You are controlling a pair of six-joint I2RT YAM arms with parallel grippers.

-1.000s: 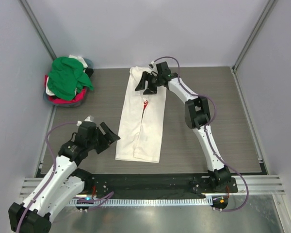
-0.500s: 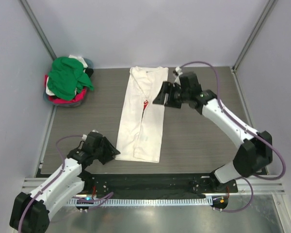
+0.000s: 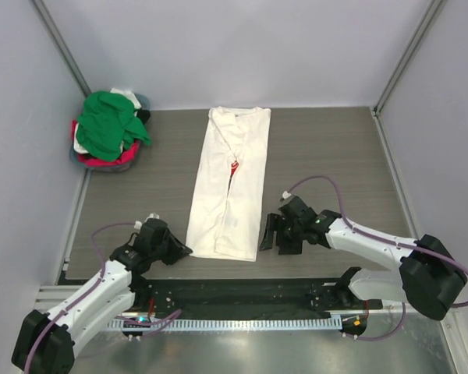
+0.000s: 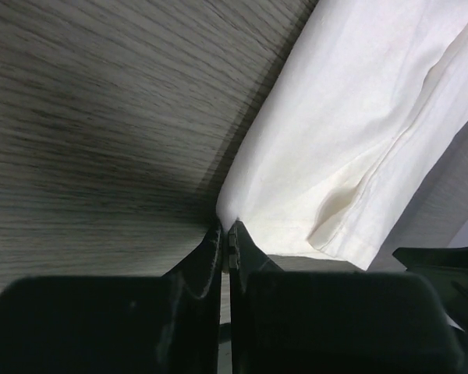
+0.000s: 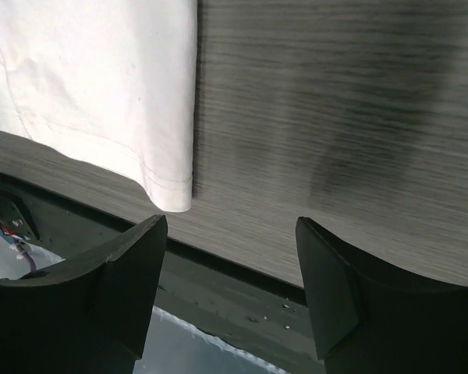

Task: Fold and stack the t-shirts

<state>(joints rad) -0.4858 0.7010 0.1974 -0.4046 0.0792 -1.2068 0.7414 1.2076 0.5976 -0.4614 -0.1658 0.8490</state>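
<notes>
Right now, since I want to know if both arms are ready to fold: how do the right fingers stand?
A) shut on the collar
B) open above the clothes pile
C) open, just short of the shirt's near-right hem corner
C: the right wrist view shows the right fingers wide apart, the cream t-shirt's hem corner lying just ahead of them, untouched.

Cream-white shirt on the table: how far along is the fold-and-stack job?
Done: the cream-white t-shirt lies folded lengthwise into a narrow strip. In hand: the left gripper is shut, seemingly pinching its near left corner; the right gripper hangs open beside the near right corner, not touching. Left: the crosswise folds, and the pile of green, pink-red and white tees in the far left corner; no stack yet.
</notes>
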